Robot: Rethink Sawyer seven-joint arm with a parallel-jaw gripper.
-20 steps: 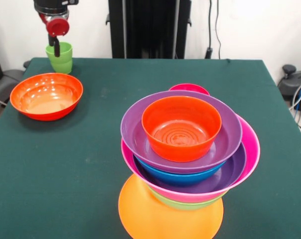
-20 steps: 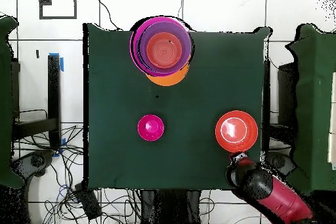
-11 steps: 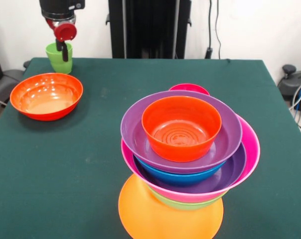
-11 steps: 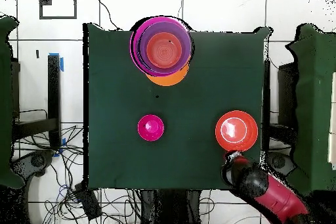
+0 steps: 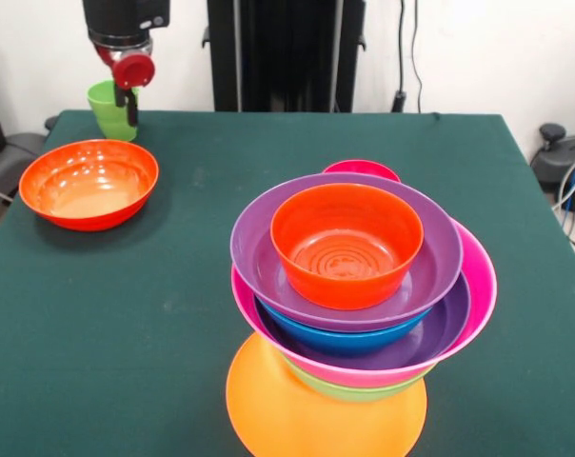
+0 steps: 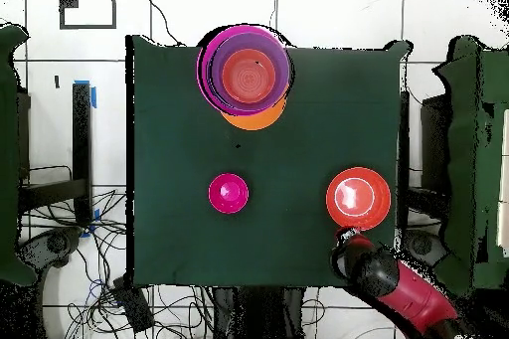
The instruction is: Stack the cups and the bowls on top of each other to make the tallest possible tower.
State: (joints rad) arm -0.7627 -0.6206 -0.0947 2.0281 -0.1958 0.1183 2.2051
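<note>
Change: red-and-black arm w/ gripper [image 5: 131, 95] has shifted right in front view vs 1 s ago; nothing else moved.
Claw: a finger hangs in front of the small light-green plastic cup [image 5: 108, 108]; open, not gripping the cup.
Tower: multicoloured stack of nested plastic bowls [image 5: 364, 286] on upturned orange bowl, near edge.
Loose: red-orange glossy bowl [image 5: 89, 183] by cup; small magenta bowl [image 6: 229, 193] mid-table.
Table: green cloth-covered table [image 5: 154, 324].
</note>
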